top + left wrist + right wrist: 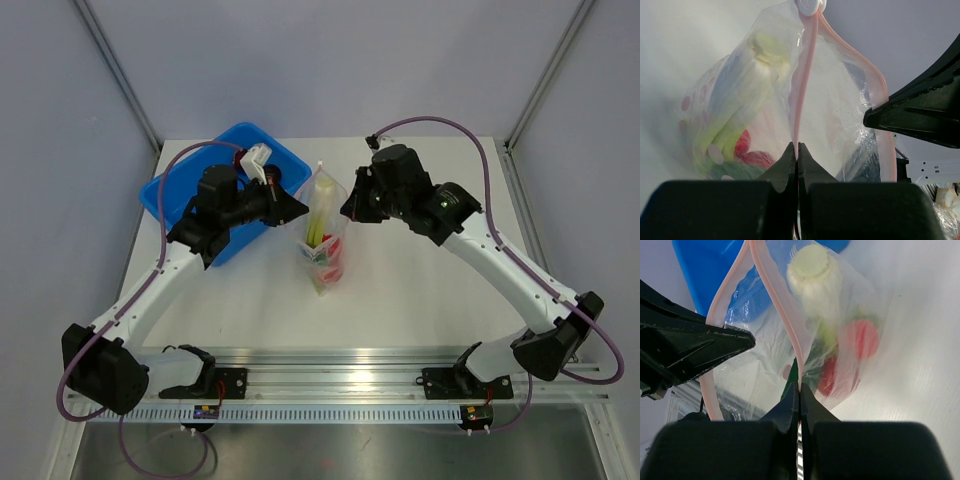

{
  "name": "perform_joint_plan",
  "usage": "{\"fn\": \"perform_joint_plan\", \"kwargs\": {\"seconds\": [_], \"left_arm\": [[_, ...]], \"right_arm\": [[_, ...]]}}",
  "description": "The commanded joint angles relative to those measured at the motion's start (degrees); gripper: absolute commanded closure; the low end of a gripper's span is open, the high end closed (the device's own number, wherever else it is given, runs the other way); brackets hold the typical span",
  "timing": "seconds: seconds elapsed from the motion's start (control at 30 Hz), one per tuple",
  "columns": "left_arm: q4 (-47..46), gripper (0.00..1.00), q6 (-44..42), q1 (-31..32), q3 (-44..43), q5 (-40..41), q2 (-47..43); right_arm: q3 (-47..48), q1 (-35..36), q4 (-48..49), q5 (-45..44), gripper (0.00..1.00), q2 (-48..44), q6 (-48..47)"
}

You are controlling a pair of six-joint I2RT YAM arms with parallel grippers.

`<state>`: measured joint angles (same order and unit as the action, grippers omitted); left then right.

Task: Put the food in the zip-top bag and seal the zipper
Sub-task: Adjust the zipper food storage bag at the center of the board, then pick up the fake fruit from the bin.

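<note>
Food [333, 263] lies inside the zip-top bag [328, 225], which sits just right of the blue bin [700, 270], between the two grippers. Left gripper [797, 150], on the bag's bin side, has its fingers [785, 161] pressed together on one lip of the pink zipper [801, 85]. Right gripper [798, 389], on the side away from the bin, pinches the other lip, so the mouth gapes between them. Pale stalk [812, 270] and red fruits [860, 337] lie beyond both sets of fingertips.
</note>
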<state>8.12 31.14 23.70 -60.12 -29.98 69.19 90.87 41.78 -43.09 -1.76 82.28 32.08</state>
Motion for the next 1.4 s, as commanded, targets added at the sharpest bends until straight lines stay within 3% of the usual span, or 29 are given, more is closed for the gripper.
{"fn": "perform_joint_plan", "kwargs": {"seconds": [0.0, 0.13, 0.33, 0.37, 0.43, 0.5, 0.53, 0.6, 0.63, 0.77, 0.83, 1.0, 1.2, 1.37], "left_arm": [[1.87, 1.0, -1.59, 0.2, -5.52, -1.84, 0.59], [12.76, 1.0, -8.8, 0.11, -13.26, 1.14, 3.23], [11.05, 0.97, -11.54, 0.03, -12.58, 1.41, 3.5], [10.69, 0.87, -11.54, 0.03, -12.31, 1.24, 3.58], [10.43, 0.55, -11.89, 0.03, -12.48, 0.54, 3.93], [11.56, 0.43, -13.03, -0.24, -13.35, 0.19, 4.73], [12.09, 0.3, -13.99, -0.59, -14.75, 0.53, 4.9], [14.02, 0.19, -15.05, -1.03, -16.43, 2.28, 5.34], [14.55, 0.06, -16.01, -1.9, -17.74, 3.16, 5.34], [14.38, 0.01, -14.09, -7.52, -20.38, 5.01, 5.87], [15.78, 0.01, -10.85, -11.9, -21.88, 8.26, 7.18], [15.44, 0.01, -8.11, -15.97, -23.9, 20.99, 11.05], [23.51, 0.01, -10.22, -17.9, -35.67, 29.78, 25.36], [23.79, 0.01, -3.02, -20.45, -41.92, 35.95, 34.33]], "right_arm": [[2.37, -0.38, 0.47, -1.91, 1.0, -2.74, 0.62], [2.04, -0.38, 2.74, -3.69, 1.0, -6.68, 0.36], [-1.13, -0.38, 4.33, 0.52, 1.0, -3.72, 2.11], [-2.35, -0.38, 5.29, 0.88, 1.0, -3.53, 2.55], [-3.24, -0.38, 6.09, 1.58, 1.0, -3.18, 2.9], [-3.33, -0.38, 6.62, 1.5, 1.0, -2.92, 2.99], [-3.07, -0.38, 6.53, 1.58, 1.0, -2.92, 2.73], [-2.72, -0.38, 6.62, 1.5, 1.0, -2.91, 2.38], [-2.63, -0.38, 6.62, 1.5, 1.0, -3.0, 2.2], [-2.28, -0.38, 6.7, 1.49, 1.0, -3.09, 1.76], [-2.28, -0.38, 6.7, 1.49, 1.0, -3.09, 1.59], [-1.84, -0.38, 7.41, 1.5, 1.0, -2.13, 1.15], [-0.52, -0.38, 7.5, 3.61, 1.0, -0.11, 1.24], [0.18, -0.38, 6.88, 2.38, 1.0, 0.42, 0.27]]}}
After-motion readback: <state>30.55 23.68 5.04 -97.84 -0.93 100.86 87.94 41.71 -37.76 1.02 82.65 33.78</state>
